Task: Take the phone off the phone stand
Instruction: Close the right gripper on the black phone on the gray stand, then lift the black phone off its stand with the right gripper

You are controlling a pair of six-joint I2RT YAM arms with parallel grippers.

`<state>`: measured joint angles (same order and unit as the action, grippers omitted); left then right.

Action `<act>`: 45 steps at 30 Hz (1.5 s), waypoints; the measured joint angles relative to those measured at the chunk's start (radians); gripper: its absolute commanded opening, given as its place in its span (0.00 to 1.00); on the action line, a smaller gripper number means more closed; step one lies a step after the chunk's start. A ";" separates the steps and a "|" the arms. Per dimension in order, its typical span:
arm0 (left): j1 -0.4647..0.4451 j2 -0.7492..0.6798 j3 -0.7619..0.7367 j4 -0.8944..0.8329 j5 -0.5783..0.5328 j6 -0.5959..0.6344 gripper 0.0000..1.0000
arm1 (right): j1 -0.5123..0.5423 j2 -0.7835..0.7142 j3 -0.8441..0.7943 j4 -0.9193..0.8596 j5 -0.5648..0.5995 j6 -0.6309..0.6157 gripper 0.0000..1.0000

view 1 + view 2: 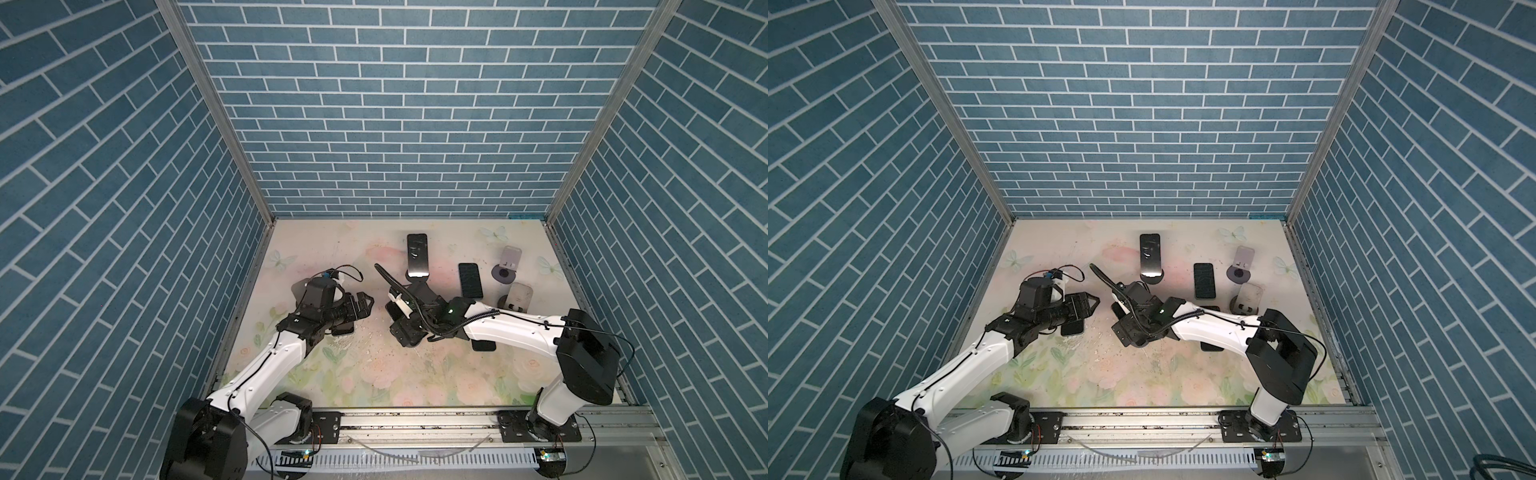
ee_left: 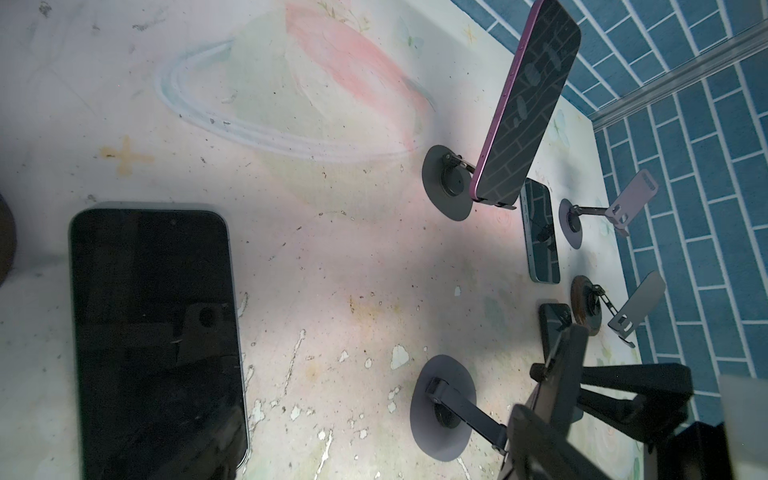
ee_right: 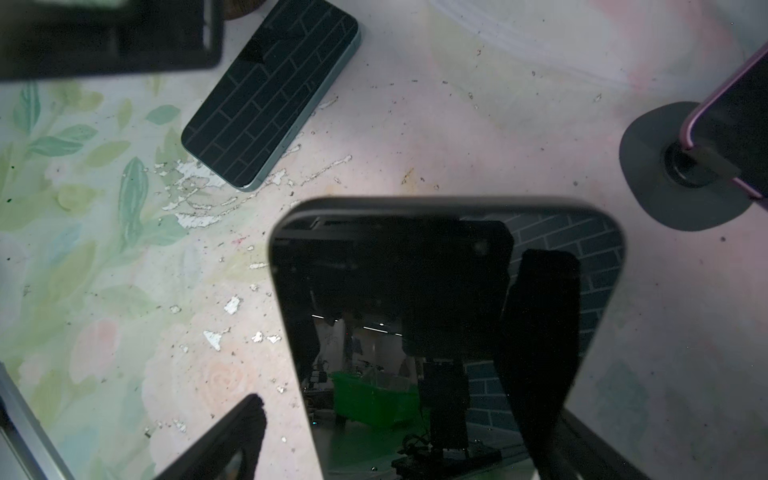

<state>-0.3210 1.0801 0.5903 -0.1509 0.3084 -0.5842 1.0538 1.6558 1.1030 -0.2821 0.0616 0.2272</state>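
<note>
**A:** Right wrist view first. Our right hand (image 3: 403, 328) has its jaws spread wide to either side of the phone (image 3: 374, 291). Bare worktop (image 3: 124, 291) shows between one finger (image 3: 224, 449) and the phone's edge, so we read no grip yet. We cannot tell whether the opposite finger touches the glass.

**B:** Agreed. The phone seems to lean tilted on the phone stand (image 2: 432, 436), near the middle of the worktop. We judge that we straddle its long sides because it has to be pinched there and lifted off its rest.

**A:** And our left hand (image 1: 368, 305)?

**B:** Spread to its widest and empty, hovering over a spare phone (image 2: 153, 332) that lies flat. It is probably parked there to stay clear of the right arm.

**A:** Farther back, a purple-edged phone (image 1: 417, 254) sits on a far stand (image 2: 436, 166). Off to the right are a lilac bare stand (image 1: 508, 259) and a pale bare stand (image 1: 519, 296).
</note>
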 measured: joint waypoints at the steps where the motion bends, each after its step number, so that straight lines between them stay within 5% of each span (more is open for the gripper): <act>1: 0.000 0.002 0.000 0.000 0.000 0.000 1.00 | 0.001 0.001 0.000 0.001 0.005 0.000 0.94; 24: 0.000 0.020 0.000 0.010 0.000 -0.006 1.00 | 0.005 0.006 0.001 0.020 0.079 -0.008 0.48; 45: 0.000 0.031 0.000 0.014 0.000 -0.009 1.00 | -0.031 -0.078 0.092 -0.078 0.267 0.063 0.45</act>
<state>-0.3214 1.1114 0.5903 -0.1364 0.3080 -0.5930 1.0233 1.5776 1.1950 -0.3599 0.3283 0.2897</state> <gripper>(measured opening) 0.996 0.733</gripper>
